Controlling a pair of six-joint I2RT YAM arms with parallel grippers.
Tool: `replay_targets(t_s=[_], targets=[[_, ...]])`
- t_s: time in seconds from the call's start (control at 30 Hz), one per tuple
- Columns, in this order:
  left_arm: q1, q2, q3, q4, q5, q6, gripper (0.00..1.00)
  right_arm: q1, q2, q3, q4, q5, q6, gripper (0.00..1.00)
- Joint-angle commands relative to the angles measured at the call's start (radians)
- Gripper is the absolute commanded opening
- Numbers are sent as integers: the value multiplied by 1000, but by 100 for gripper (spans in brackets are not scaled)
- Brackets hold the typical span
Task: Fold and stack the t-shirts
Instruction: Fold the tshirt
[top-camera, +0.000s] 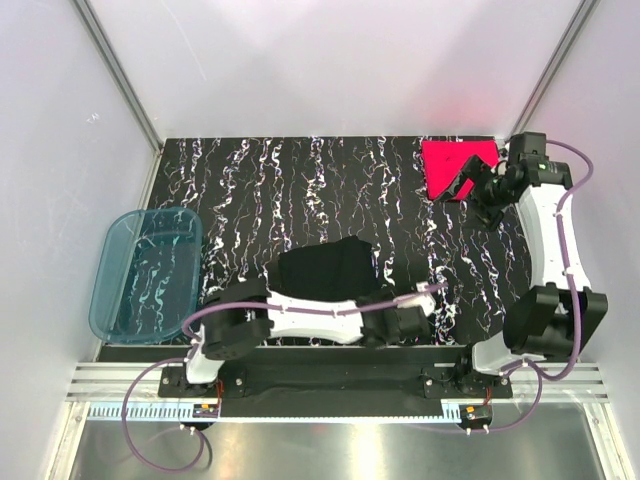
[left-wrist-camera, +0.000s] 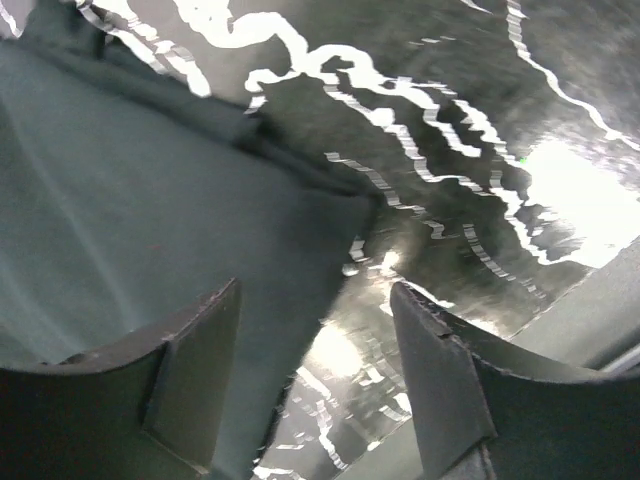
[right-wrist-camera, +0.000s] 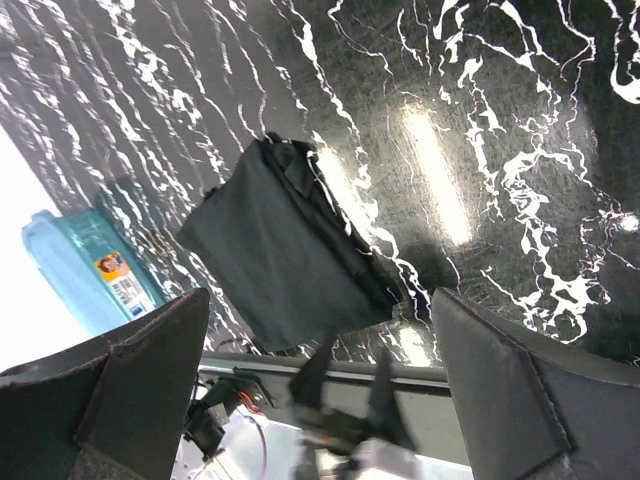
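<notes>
The black t-shirt (top-camera: 325, 272) lies folded in a rough square near the table's front middle. It also shows in the right wrist view (right-wrist-camera: 280, 255) and the left wrist view (left-wrist-camera: 130, 220). The pink-red t-shirt (top-camera: 452, 165) lies as a folded square at the back right. My left gripper (top-camera: 405, 315) hangs low just right of the black shirt's near corner; in its own view (left-wrist-camera: 315, 288) it is open and empty, one finger over the cloth's edge. My right gripper (top-camera: 472, 188) sits at the pink shirt's right edge; in its own view (right-wrist-camera: 320, 295) it is open and empty.
A translucent blue tub (top-camera: 145, 270) stands empty at the left edge, and shows in the right wrist view (right-wrist-camera: 80, 265). The black marbled tabletop (top-camera: 300, 190) runs between white walls. The arms' mounting rail (top-camera: 330, 375) lines the near edge.
</notes>
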Motion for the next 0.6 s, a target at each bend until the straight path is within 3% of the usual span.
replay_targets(t_s=[0.0, 0.2, 0.4, 0.5, 0.57], targets=[[-39, 36, 83, -35, -172, 43, 67, -11, -63, -23, -5, -33, 11, 100], [-62, 132, 90, -33, -220, 50, 66, -11, -90, -102, 29, -81, 14, 100], [-60, 247, 149, -4, -246, 95, 56, -11, -121, -185, 89, -126, 5, 100], [-56, 263, 152, 3, -229, 104, 40, -11, -107, -181, 75, -129, -15, 100], [-51, 254, 138, 0, -225, 99, 24, -11, -96, -181, 72, -131, -34, 100]])
